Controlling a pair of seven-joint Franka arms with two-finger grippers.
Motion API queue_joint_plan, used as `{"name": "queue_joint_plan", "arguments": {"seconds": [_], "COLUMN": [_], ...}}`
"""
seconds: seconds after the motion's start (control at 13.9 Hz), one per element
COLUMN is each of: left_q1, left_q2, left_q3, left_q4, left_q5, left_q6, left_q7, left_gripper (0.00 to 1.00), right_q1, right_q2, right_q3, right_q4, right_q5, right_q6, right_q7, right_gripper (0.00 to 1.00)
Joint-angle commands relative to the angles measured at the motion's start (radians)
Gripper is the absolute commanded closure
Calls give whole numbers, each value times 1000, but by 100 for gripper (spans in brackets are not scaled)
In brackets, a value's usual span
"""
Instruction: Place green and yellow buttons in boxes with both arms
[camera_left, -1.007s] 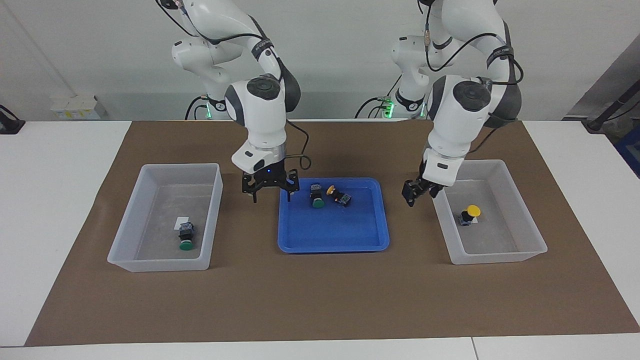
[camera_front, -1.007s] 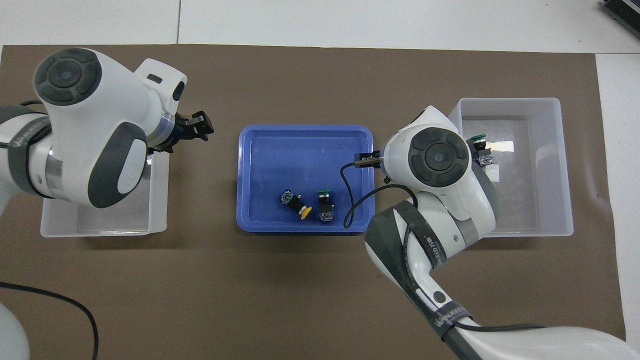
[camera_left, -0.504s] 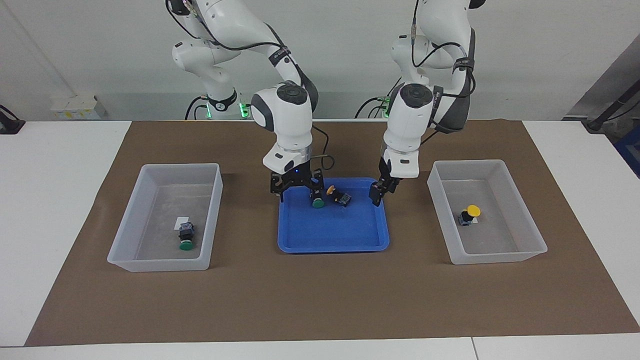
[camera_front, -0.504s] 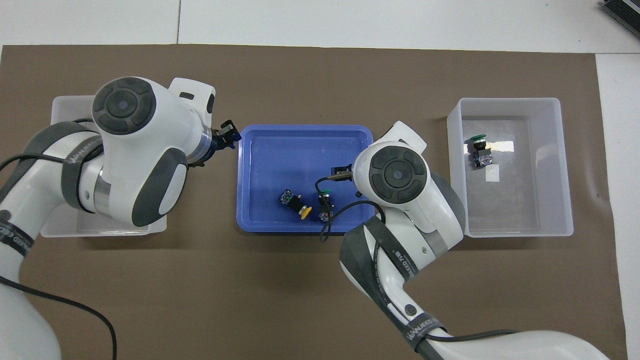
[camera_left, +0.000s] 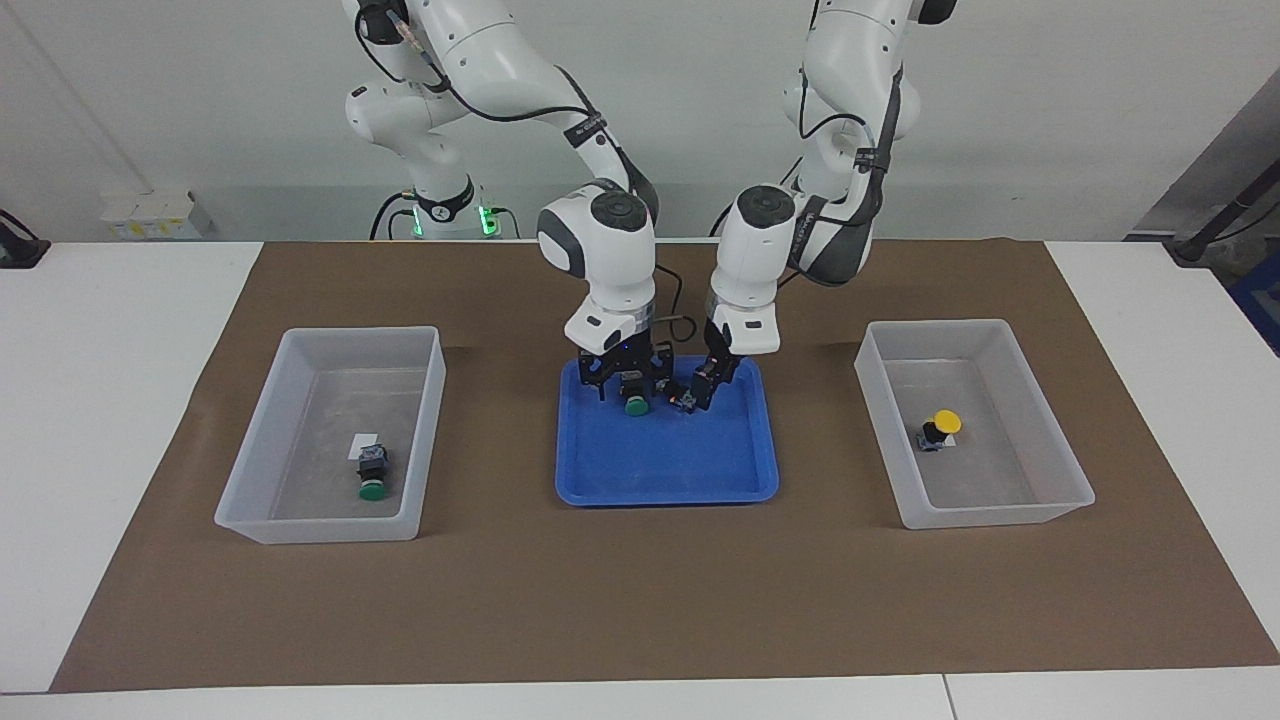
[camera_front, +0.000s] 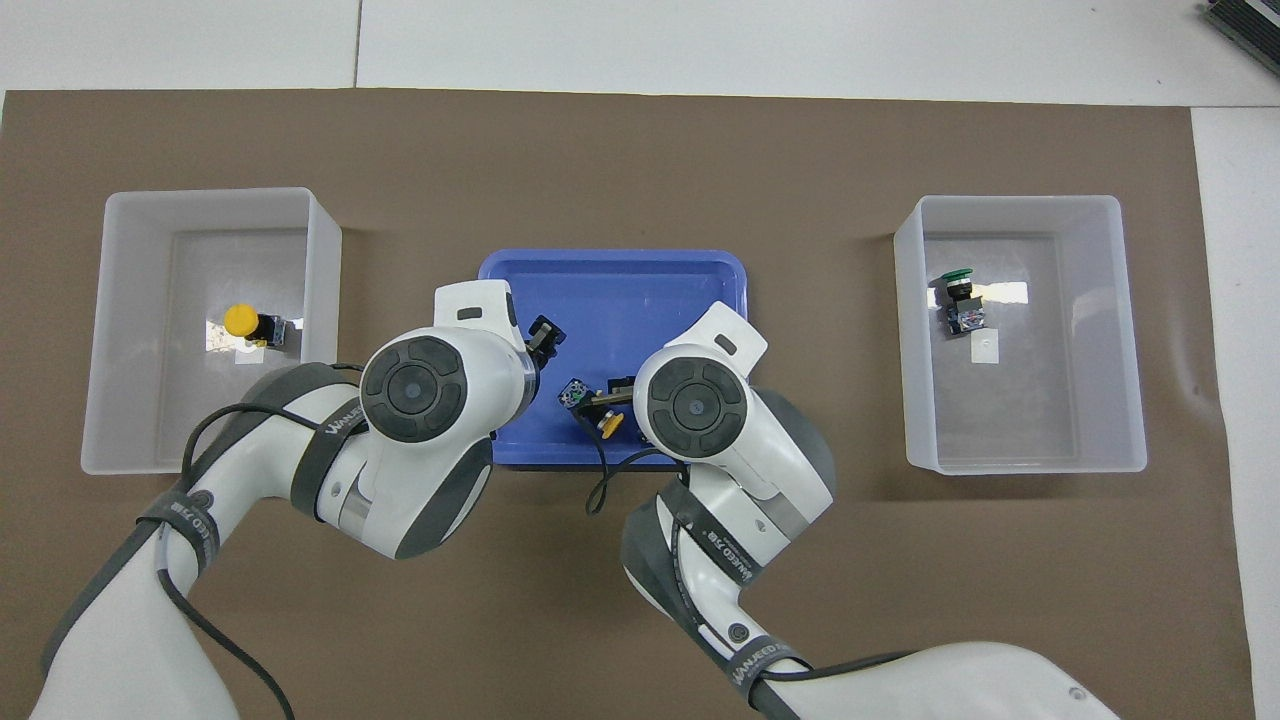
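White lettering on the arms' dark bands.

white arms (camera_left: 600, 250), grey joints, blk cables

Facing view: high, across the table, looking toward both arm bases. Overhead view: above the robots' end, looking steeply down and forward. Shared: brown mat (camera_left: 640, 590), blue tray (camera_front: 610, 265), both bins, half a turn apart.
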Motion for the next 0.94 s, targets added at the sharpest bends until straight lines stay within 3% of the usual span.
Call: {"name": "queue_joint_plan", "arguments": {"seconds": [0.0,0.14,0.36,0.72,0.86], "left_q1": [-30,-33,-46,-41,-32], "left_q2": [38,41,62,64,65], "left_q3": [17,16,16,19,19], "left_q4": [-8,-8,-9,0,17], "left_q5": [-3,-3,-3,-3,2], "left_q6": [73,79,93,86,78], "left_q7": [-31,-37,-35,-20,-14], "left_gripper": [28,32,46,96,100], "right_q1": [-2,-6,-22,-88,-140], "right_q2": [0,-2,-15,-81,-133], "right_q3": [4,3,1,3,3], "right_q4": [-14,-24,-29,-27,-27], "right_q5": [17,17,17,15,15], "right_q6": [25,23,11,-55,-116], "right_q7": [15,6,1,-39,-115], "right_gripper": [46,96,100,100,100]}}
